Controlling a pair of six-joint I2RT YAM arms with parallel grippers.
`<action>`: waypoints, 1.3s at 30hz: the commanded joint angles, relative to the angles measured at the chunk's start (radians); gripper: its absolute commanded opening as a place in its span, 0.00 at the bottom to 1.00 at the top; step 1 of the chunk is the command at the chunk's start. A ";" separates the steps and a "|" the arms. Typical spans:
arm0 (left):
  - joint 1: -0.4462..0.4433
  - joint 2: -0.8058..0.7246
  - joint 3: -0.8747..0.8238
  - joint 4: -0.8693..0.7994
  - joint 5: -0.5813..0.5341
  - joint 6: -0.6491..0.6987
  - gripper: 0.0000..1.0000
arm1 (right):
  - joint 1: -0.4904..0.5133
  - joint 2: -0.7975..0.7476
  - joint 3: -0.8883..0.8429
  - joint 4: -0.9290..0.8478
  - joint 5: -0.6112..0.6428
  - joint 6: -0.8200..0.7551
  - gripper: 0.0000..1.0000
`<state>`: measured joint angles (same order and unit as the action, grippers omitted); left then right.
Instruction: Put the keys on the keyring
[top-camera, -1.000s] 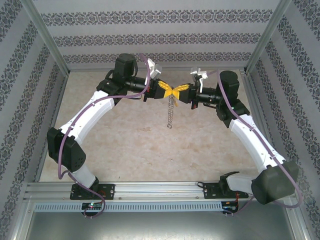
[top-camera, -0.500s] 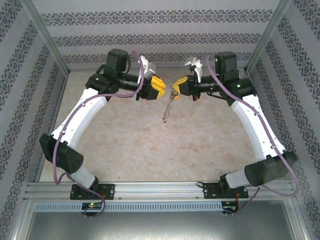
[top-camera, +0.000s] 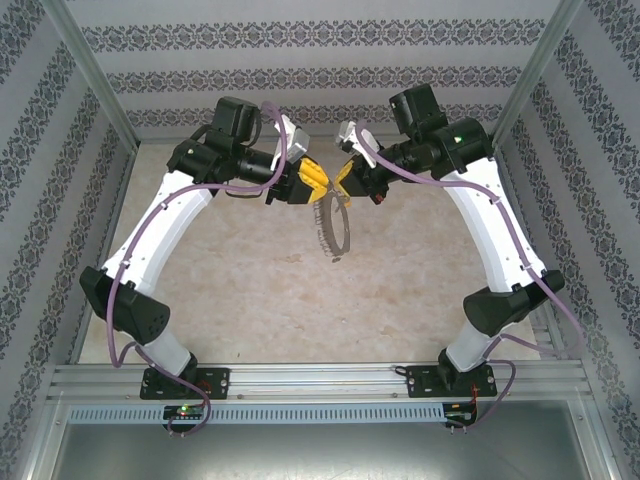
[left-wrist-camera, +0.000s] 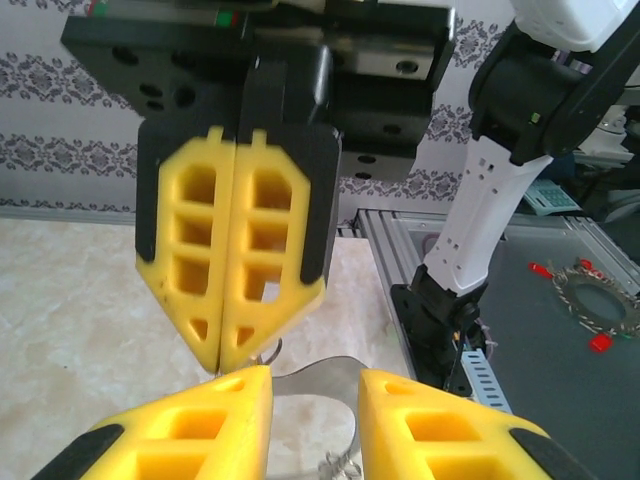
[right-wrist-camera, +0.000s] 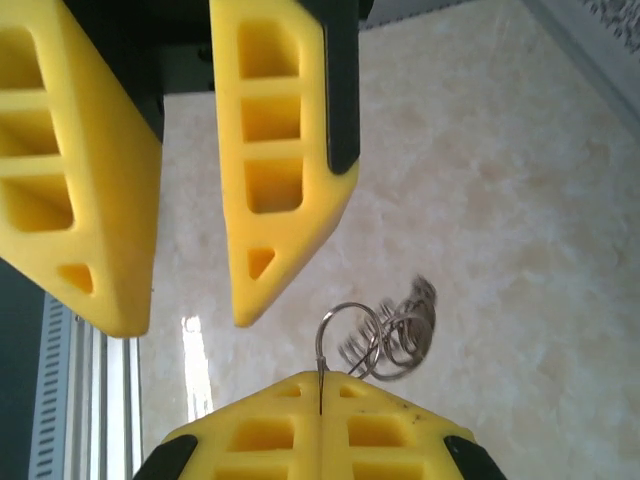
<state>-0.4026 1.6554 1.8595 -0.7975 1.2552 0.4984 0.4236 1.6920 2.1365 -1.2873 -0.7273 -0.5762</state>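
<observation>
The keyring (top-camera: 318, 228), a thin wire ring strung with several small silver rings, hangs blurred above the back middle of the table. My right gripper (top-camera: 343, 178) is shut on its wire. In the right wrist view the ring (right-wrist-camera: 400, 335) loops out just past the shut right gripper (right-wrist-camera: 320, 378). My left gripper (top-camera: 316, 181) faces it tip to tip and stands open. In the left wrist view a curved piece of the ring (left-wrist-camera: 320, 378) lies between the left fingers (left-wrist-camera: 240, 400), and no squeeze on it shows. No keys show.
The marbled table top (top-camera: 300, 290) lies under the hanging ring. Patterned walls (top-camera: 320, 80) close the back and sides, and an aluminium rail (top-camera: 320, 378) runs along the near edge. Beyond the rail, a grey surface (left-wrist-camera: 560, 240) holds another ring with red bits.
The left gripper has opened and let go. Both grippers drew apart, then came close again. The right gripper has turned, and the hanging keyring now swings.
</observation>
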 joint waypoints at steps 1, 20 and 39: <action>0.012 0.019 0.032 -0.067 0.052 0.048 0.28 | 0.007 -0.007 0.039 -0.049 0.002 -0.041 0.00; -0.008 0.057 0.023 -0.006 0.069 -0.004 0.29 | 0.012 -0.055 0.000 0.017 -0.093 -0.030 0.00; -0.034 0.067 0.031 0.024 0.090 -0.021 0.27 | 0.022 -0.052 -0.026 0.051 -0.110 -0.017 0.00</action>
<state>-0.4248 1.7088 1.8595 -0.8219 1.3041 0.4885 0.4351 1.6608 2.1174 -1.2675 -0.7944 -0.6014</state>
